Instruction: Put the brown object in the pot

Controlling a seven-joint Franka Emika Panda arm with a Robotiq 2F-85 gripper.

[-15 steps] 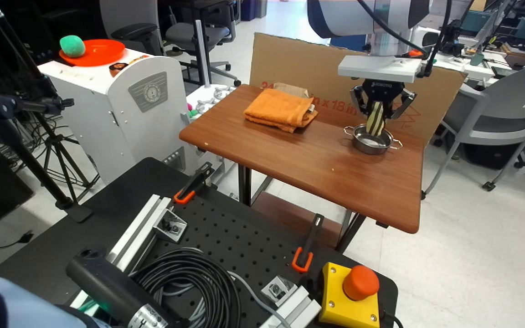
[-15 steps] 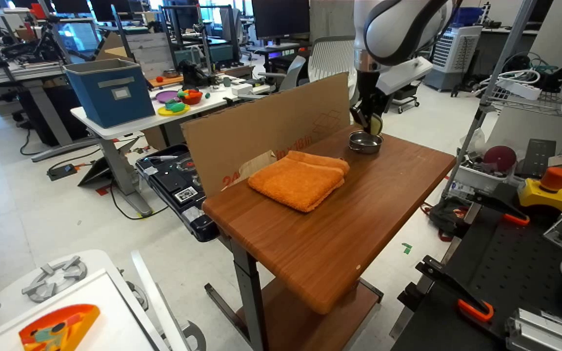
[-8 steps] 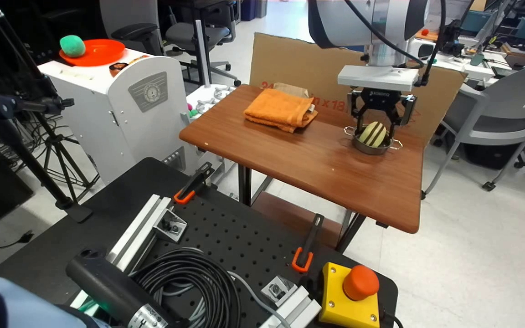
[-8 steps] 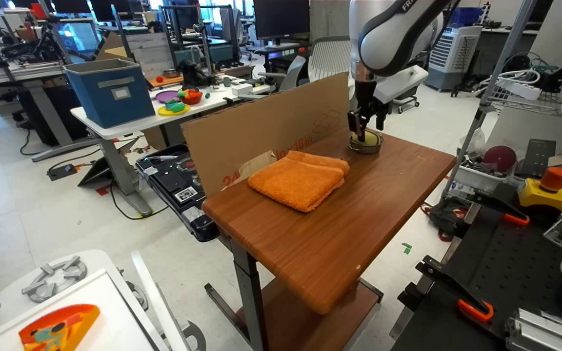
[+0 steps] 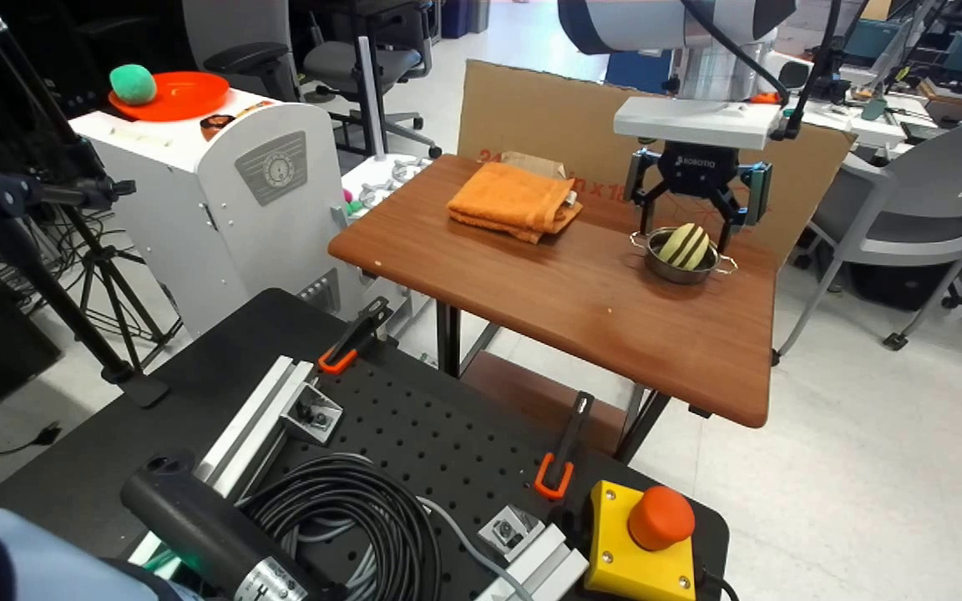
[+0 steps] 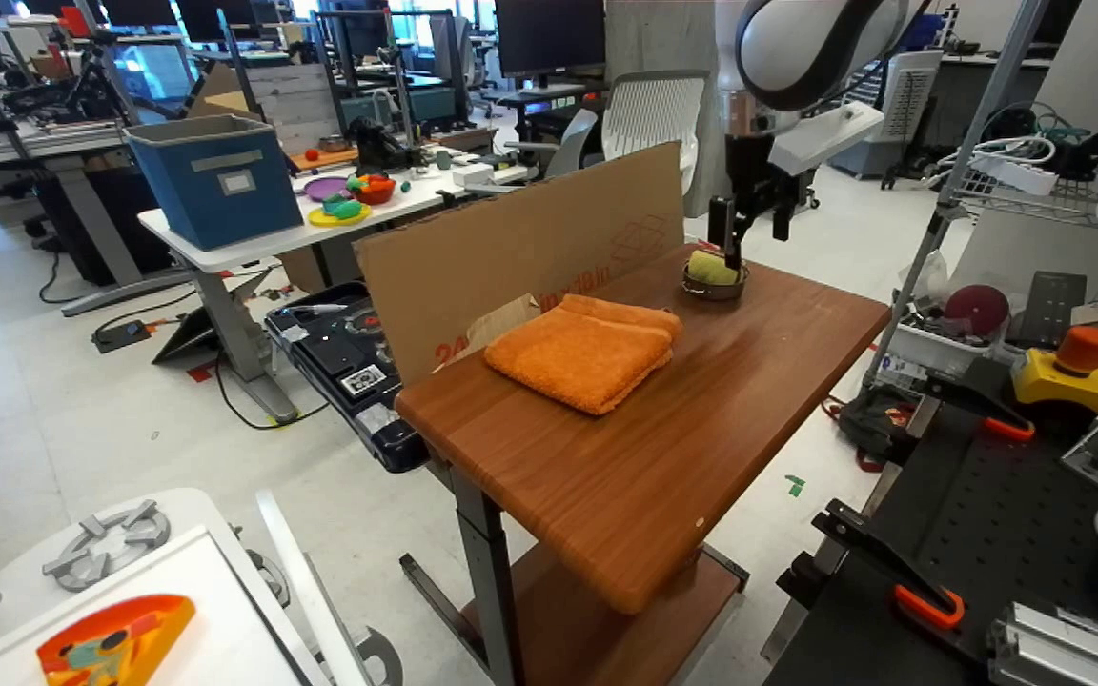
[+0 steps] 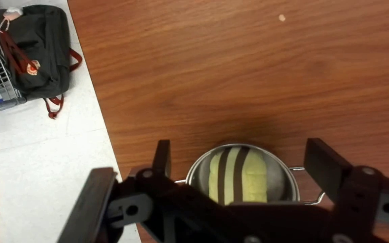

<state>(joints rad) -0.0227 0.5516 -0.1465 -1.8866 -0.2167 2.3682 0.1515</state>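
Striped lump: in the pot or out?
In: the wrist view shows the striped lump within the rim of the pot, and the gripper is open, clear of it.

A robotics lab around me
White jointed robot arm (image 5: 644, 25), black perforated board (image 5: 443, 421), yellow box (image 5: 635, 569) with round orange-red button (image 5: 662, 517), flat black monitor (image 6: 549, 36).

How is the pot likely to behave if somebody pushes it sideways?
The pot would probably slide rather than tip, as it is low and wide. Its shiny metal looks stiff and perhaps slippery. The lump inside may shift, since gaps show beside it.
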